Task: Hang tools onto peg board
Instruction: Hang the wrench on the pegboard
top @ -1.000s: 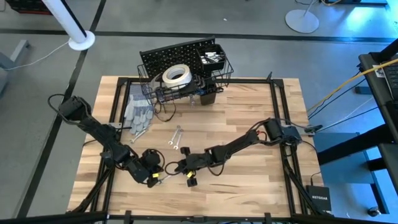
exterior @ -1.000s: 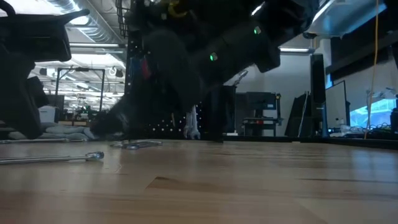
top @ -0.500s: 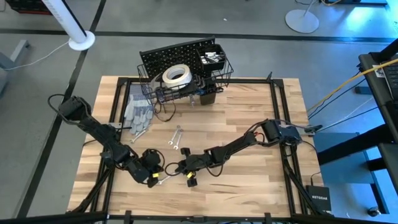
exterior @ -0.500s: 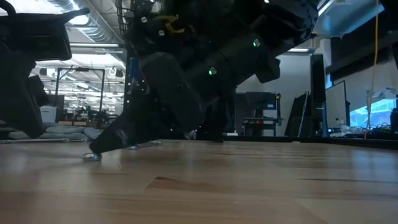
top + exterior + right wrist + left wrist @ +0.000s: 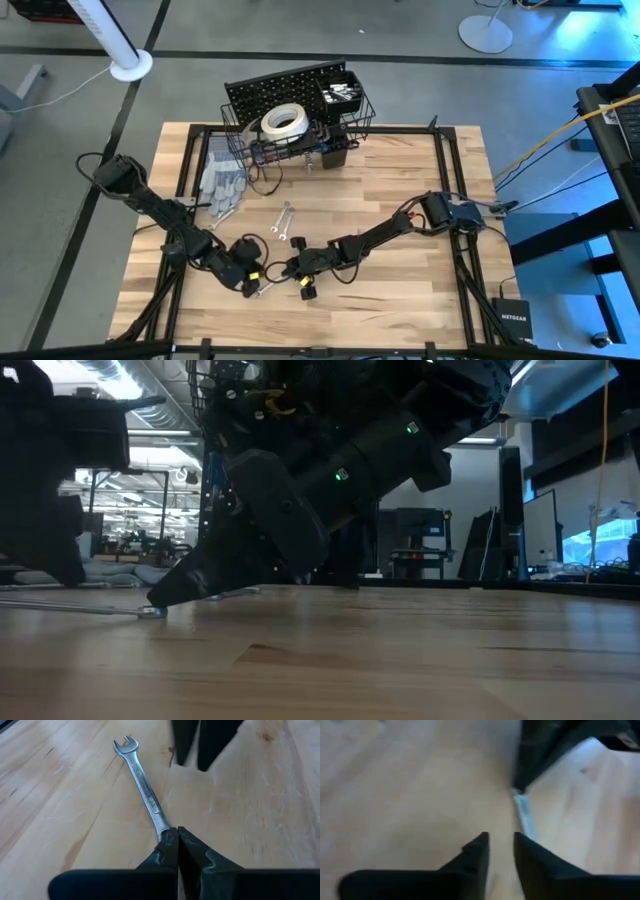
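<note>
Down near the table's (image 5: pixel 400 180) front edge, the left gripper (image 5: pixel 252 287) hovers low with its fingers (image 5: pixel 475 855) a narrow gap apart, holding nothing, just beside the wrench (image 5: pixel 145 790). That silver wrench lies flat on the wood, its open end toward the left gripper. The right gripper (image 5: pixel 288 270) is pinched closed on the wrench's other end, tips pressed to the table. Two more wrenches (image 5: pixel 284 220) lie mid-table, and grey gloves (image 5: pixel 222 188) rest toward the left edge. At the back edge stands the peg board (image 5: pixel 275 88), its wire basket (image 5: pixel 240 150) carrying a white tape roll (image 5: pixel 284 122).
</note>
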{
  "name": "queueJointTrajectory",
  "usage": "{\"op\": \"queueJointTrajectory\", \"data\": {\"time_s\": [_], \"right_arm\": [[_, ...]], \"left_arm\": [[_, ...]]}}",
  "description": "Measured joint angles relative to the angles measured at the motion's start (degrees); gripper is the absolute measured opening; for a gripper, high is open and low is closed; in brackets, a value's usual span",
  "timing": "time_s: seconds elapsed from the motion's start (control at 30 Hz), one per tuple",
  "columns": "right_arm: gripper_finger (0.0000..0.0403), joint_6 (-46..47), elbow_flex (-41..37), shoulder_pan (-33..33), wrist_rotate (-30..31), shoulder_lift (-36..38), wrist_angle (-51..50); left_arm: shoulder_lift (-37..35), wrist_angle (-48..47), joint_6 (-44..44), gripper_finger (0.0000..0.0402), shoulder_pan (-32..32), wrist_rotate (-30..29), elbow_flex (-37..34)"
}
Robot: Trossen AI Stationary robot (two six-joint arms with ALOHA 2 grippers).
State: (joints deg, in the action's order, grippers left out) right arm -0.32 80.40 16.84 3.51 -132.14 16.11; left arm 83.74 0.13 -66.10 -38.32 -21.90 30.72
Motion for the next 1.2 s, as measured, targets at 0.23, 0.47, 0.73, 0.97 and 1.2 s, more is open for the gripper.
{"op": "queueJointTrajectory", "data": {"time_s": [0.23, 0.47, 0.73, 0.97, 1.2], "right_arm": [[0.0003, -0.06, -0.07, 0.0, 0.13, 0.0, -0.04], [0.0004, -0.15, -0.12, -0.08, 0.9, -0.02, -0.04], [0.0005, -0.16, -0.15, -0.48, 1.01, -0.11, -0.01], [0.0003, -0.15, -0.19, -0.48, 1.07, -0.11, 0.25], [0.0008, -0.15, -0.22, -0.46, 1.53, -0.13, 0.58]], "left_arm": [[0.23, 9.42, 6.06, 0.0195, -0.4, 5.0, 0.11], [5.47, 0.61, 7.1, 0.0213, -2.06, 4.93, 4.94], [12.33, -5.06, 3.38, 0.0214, -2.1, 3.85, 9.36], [13.6, -8.2, 4.04, 0.0186, -2.19, 3.37, 9.87], [13.73, -9.66, 12.07, 0.0074, -2.45, 1.37, 9.6]]}}
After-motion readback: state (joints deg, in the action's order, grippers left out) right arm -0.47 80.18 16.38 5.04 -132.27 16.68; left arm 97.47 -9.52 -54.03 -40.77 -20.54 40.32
